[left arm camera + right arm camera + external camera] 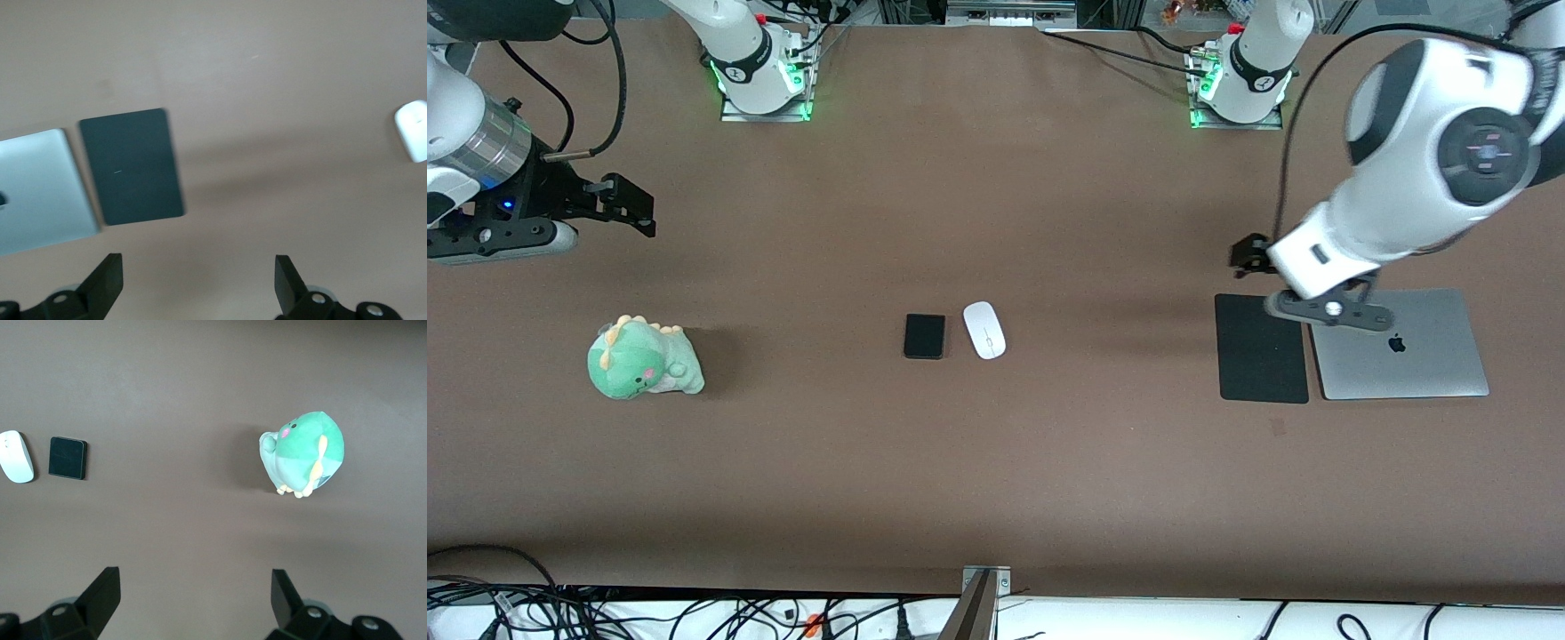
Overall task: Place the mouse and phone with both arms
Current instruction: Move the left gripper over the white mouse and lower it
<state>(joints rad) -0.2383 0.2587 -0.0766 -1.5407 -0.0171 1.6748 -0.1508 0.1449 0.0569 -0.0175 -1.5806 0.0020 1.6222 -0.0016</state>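
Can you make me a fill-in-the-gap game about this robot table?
1. The white mouse lies right beside the black ____.
2. The plush toy is a green ____.
3. The black mouse pad lies flat beside the silver ____.
4. The left gripper and the right gripper both hold ____.

Missing words: phone; dinosaur; laptop; nothing

Right tool fingers spread wide over bare brown surface, mouse just beside phone, green plush dinosaur well apart
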